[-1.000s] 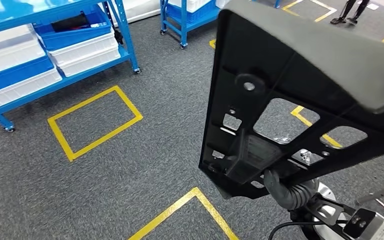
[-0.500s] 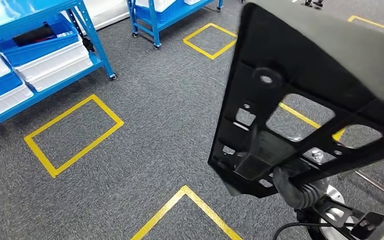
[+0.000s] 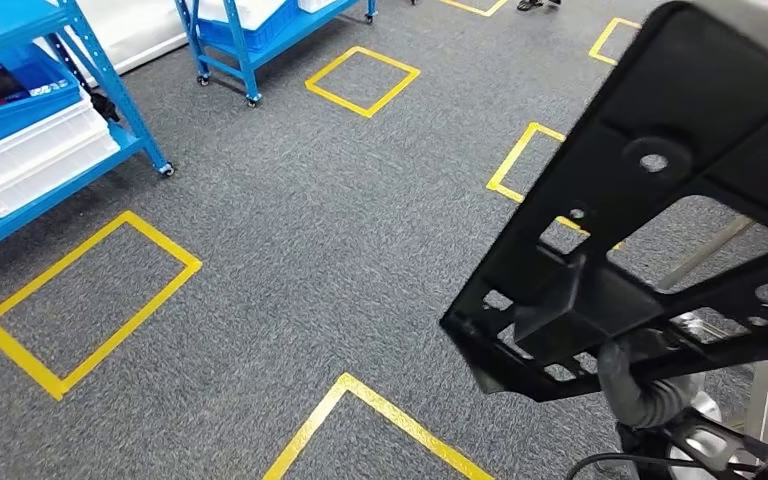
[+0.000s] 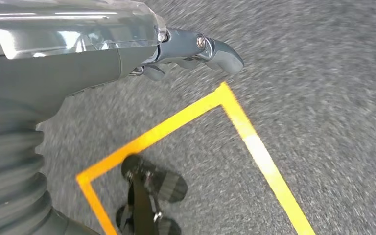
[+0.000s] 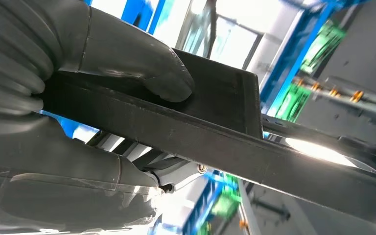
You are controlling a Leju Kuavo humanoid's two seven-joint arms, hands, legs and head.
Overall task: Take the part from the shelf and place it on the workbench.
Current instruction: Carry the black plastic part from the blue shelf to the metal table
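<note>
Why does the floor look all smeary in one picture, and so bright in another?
Left wrist view: the carpet is motion-blurred beside the left robot hand. Right wrist view: bright backlight behind the black part held by the right robot hand. Head view: sharp.

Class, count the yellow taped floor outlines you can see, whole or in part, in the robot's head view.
5 at least: lower left, bottom centre, upper centre, beside the black part, top right. A sixth sliver at the top edge; the part may hide others.

— How many parts do we see?
— We see one black part (image 3: pixel 660 230), and one right hand (image 5: pixel 78 93) holding it.
— And on the floor?
— We count six yellow tape squares (image 3: pixel 362 79) on the grey carpet (image 3: pixel 290 250), and two blue shelves (image 3: pixel 130 110).
</note>
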